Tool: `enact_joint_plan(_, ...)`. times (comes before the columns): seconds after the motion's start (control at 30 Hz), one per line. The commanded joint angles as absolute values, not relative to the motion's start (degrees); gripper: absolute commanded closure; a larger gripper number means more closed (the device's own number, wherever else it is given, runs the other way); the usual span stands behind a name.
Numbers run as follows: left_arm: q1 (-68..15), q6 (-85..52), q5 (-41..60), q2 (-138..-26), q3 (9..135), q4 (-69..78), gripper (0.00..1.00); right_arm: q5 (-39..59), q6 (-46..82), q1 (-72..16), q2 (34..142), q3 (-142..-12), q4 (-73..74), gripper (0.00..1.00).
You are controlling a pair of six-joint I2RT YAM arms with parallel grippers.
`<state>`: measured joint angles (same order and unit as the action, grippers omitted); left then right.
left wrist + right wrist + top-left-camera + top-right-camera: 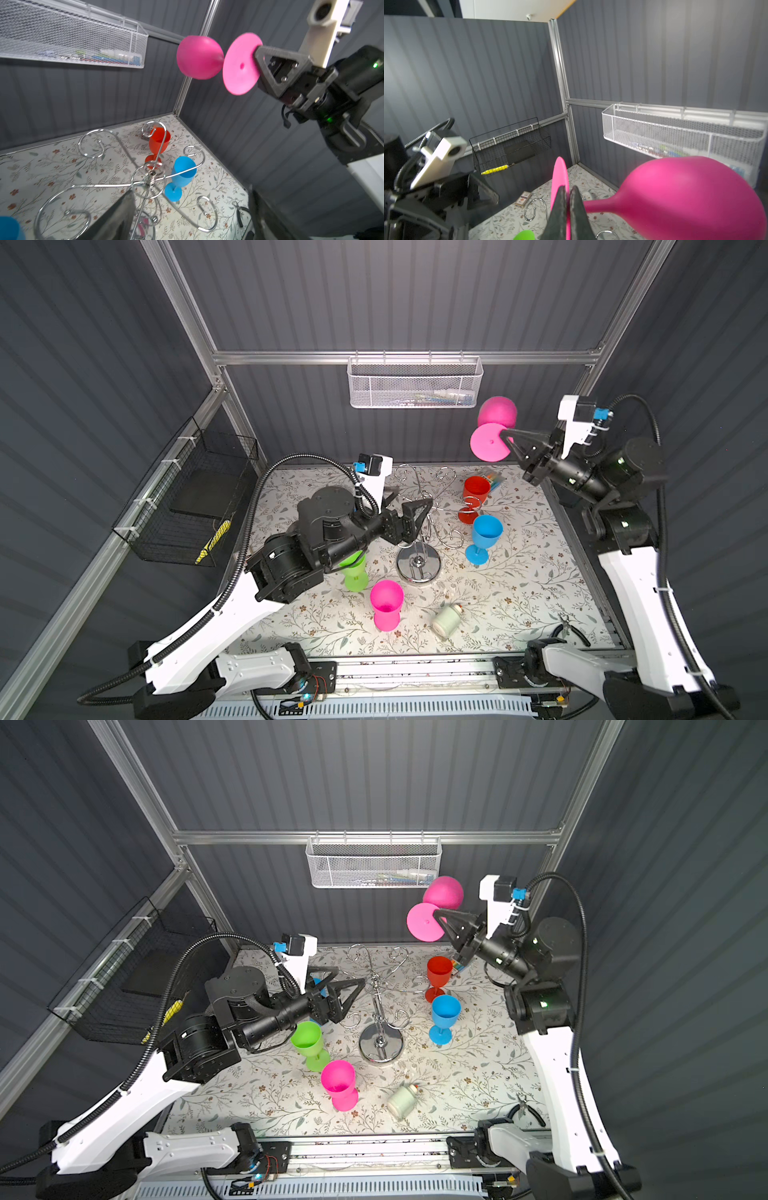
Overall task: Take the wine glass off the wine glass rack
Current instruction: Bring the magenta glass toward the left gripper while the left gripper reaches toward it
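Wine glass riding foot-clamped in right pincer above wine glass rack; left pincer gaping beside it; righting slowly advised.

**Grey-panelled cell around a floral bench**

Dark grey ribbed wall panels close in the back and both sides, framed by silver aluminium rails. A white mesh wire basket hangs from the back rail at upper centre; a black wire basket hangs at left. The bench wears a pale floral-print cover, brightly lit.
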<state>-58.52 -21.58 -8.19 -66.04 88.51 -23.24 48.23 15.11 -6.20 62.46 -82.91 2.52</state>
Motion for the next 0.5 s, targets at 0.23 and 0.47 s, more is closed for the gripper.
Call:
enact_joint_plan(0.23, -53.0, -26.8, 10.9, -73.9, 96.6, -15.9, 0.11, 57.0, -10.5, -6.6, 46.6, -70.7, 1.1, 1.00)
enact_joint_plan(0.47, -51.7, -31.0, 22.3, -77.8, 97.9, -13.9, 0.10, 59.3, -25.1, -6.8, 40.4, -66.9, -6.4, 1.00)
